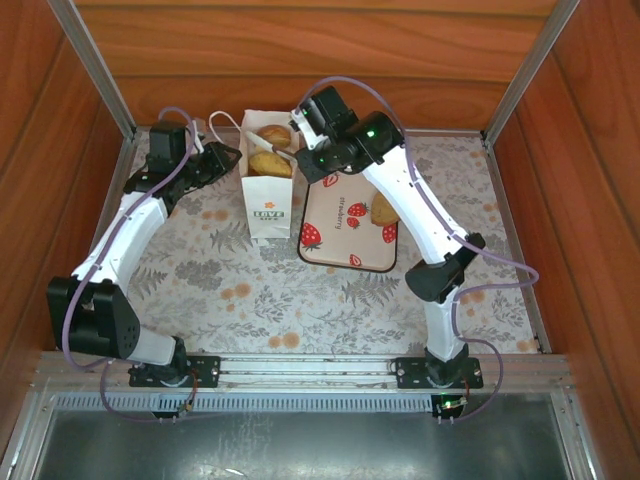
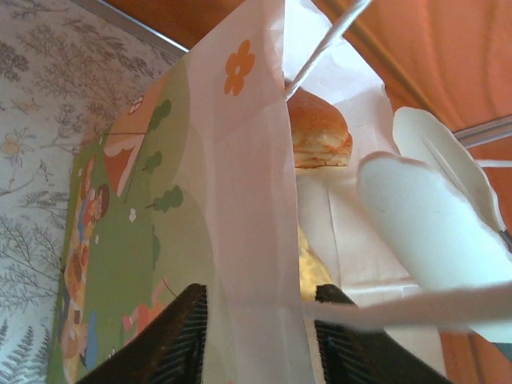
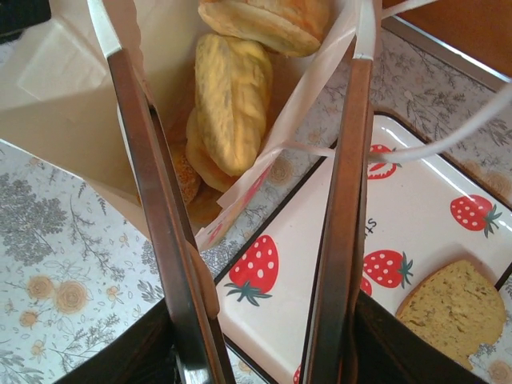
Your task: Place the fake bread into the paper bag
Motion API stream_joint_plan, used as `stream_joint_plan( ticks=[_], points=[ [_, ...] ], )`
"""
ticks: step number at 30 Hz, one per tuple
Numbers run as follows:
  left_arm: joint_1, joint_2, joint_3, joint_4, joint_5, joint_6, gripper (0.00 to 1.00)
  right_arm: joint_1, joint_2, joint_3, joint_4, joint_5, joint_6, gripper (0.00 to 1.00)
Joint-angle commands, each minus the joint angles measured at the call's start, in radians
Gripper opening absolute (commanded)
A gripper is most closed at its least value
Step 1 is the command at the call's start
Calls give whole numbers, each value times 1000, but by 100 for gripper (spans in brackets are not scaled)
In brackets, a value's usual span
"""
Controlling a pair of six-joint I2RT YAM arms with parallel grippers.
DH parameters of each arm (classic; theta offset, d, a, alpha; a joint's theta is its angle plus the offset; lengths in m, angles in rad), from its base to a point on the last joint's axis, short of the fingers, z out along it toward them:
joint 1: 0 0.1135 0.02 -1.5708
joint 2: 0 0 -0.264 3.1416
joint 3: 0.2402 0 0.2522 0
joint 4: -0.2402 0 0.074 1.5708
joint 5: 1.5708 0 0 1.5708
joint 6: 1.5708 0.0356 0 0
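Your right pincer [image 3: 232, 36], spread empty, straddles the rim of the paper bag [image 3: 64, 96]; left pincer [image 2: 260, 308] is opening around its wall. Next, likely: fake bread [image 3: 456, 308] on the tray [image 3: 320, 264], lower right.

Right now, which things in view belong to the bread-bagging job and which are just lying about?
Job: paper bag; bagged bread; unbagged bread; left gripper, opening around the bag wall; right gripper, open and empty.
Lying about: strawberry tray; floral table cover.
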Motion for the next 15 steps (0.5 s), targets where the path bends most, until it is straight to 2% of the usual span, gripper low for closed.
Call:
stream_joint_plan(
  ticks=[1,8,15],
  points=[
    [-1,-60,10,-7,14,8,47,7,-101,26,41,-41,12,48],
    [2,-178,-33,-7,-58,26,61,1,-238,11,62,-47,18,48],
    [7,-318,-123,-7,-197,65,75,-62,-429,-164,46,93,-8,48]
  ],
)
